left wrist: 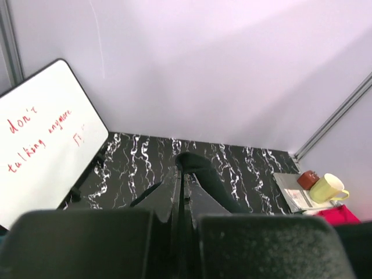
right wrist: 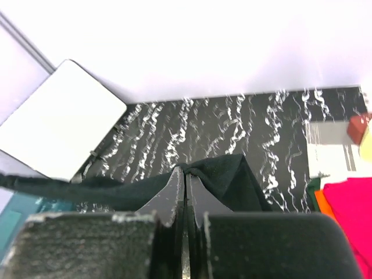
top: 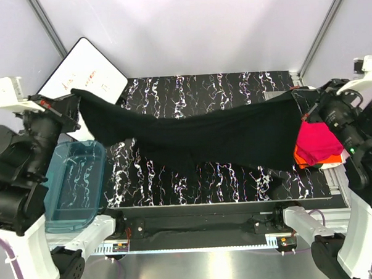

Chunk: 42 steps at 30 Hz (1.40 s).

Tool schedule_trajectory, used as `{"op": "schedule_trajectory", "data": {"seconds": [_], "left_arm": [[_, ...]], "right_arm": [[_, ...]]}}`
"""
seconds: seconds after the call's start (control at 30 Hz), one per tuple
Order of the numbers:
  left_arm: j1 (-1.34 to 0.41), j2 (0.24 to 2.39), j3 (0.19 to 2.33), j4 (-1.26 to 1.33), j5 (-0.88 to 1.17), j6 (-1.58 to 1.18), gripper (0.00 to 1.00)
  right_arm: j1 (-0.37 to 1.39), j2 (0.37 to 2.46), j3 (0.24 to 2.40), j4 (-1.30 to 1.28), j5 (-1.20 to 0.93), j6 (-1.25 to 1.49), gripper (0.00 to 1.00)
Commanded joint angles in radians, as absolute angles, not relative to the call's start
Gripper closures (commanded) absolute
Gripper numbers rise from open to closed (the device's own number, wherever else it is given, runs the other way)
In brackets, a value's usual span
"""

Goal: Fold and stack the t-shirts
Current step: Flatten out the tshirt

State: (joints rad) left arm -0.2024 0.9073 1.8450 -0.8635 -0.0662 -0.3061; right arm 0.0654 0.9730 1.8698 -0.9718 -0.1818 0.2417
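Whole black t-shirt (top: 204, 135) only from above

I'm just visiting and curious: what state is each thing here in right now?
black t-shirt: held up, stretched between both tools, middle sagging.
left tool: shut on black t-shirt.
right tool: shut on black t-shirt.
pink t-shirt: lying heaped on orange piece.
mug: upright.

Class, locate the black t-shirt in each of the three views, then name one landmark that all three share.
Top external: black t-shirt hangs stretched across the table, left to right.
Left wrist: a bunched corner at centre, pinched by the left fingers.
Right wrist: lower centre, pinched by the right fingers, trailing left.
Shared landmark: the whiteboard, at the left in every view.
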Motion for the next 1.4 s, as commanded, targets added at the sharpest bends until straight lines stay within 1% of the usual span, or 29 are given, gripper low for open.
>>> {"op": "schedule_trajectory", "data": {"seconds": [0.0, 0.17, 0.43, 0.57, 0.7, 0.77, 0.87, 0.9, 0.97, 1.0, 1.03, 1.1, 1.17, 1.2, 1.23, 1.27, 1.37], "left_arm": [[-0.222, 0.925, 1.971, -0.888, -0.097, -0.268, 1.0], [-0.232, 0.959, 2.136, -0.902, -0.063, -0.276, 1.0], [-0.233, 0.985, 2.198, -0.894, -0.015, -0.298, 1.0], [-0.238, 1.025, 2.203, -0.89, -0.031, -0.29, 1.0], [-0.238, 1.118, 2.184, -0.917, -0.057, -0.273, 1.0], [-0.238, 1.189, 2.174, -0.919, -0.058, -0.265, 1.0], [-0.238, 1.279, 2.14, -0.9, -0.081, -0.261, 1.0], [-0.238, 1.302, 2.125, -0.878, -0.08, -0.261, 1.0], [-0.229, 1.382, 2.099, -0.865, -0.075, -0.258, 1.0], [-0.222, 1.414, 2.097, -0.858, -0.042, -0.258, 1.0], [-0.212, 1.483, 2.098, -0.856, -0.031, -0.259, 1.0], [-0.201, 1.555, 2.098, -0.839, -0.009, -0.262, 1.0], [-0.193, 1.669, 2.118, -0.822, -0.006, -0.259, 1.0], [-0.187, 1.711, 2.137, -0.822, -0.006, -0.258, 1.0], [-0.184, 1.805, 2.185, -0.821, -0.006, -0.253, 1.0], [-0.183, 1.856, 2.219, -0.83, 0.018, -0.252, 1.0], [-0.17, 2.06, 2.376, -0.863, 0.014, -0.258, 1.0]], "right_arm": [[0.071, 0.986, 1.924, -0.962, -0.232, 0.256, 1.0], [0.069, 0.989, 1.994, -0.962, -0.258, 0.275, 1.0], [0.071, 0.994, 2.092, -0.945, -0.272, 0.299, 1.0], [0.069, 1.005, 2.082, -0.93, -0.262, 0.305, 1.0], [0.071, 1.02, 2.002, -0.89, -0.209, 0.302, 1.0], [0.069, 1.028, 1.912, -0.861, -0.189, 0.305, 1.0], [0.069, 1.051, 1.757, -0.751, -0.166, 0.31, 1.0], [0.069, 1.058, 1.673, -0.724, -0.163, 0.308, 1.0], [0.069, 1.104, 1.594, -0.643, -0.149, 0.308, 1.0], [0.069, 1.129, 1.538, -0.62, -0.147, 0.308, 1.0], [0.069, 1.184, 1.508, -0.589, -0.147, 0.308, 1.0], [0.071, 1.247, 1.436, -0.496, -0.146, 0.305, 1.0], [0.071, 1.369, 1.413, -0.412, -0.134, 0.296, 1.0], [0.071, 1.418, 1.419, -0.396, -0.129, 0.282, 1.0], [0.071, 1.525, 1.434, -0.385, -0.13, 0.27, 1.0], [0.068, 1.586, 1.454, -0.367, -0.124, 0.267, 1.0], [0.066, 1.816, 1.587, -0.373, -0.121, 0.271, 1.0]]}}
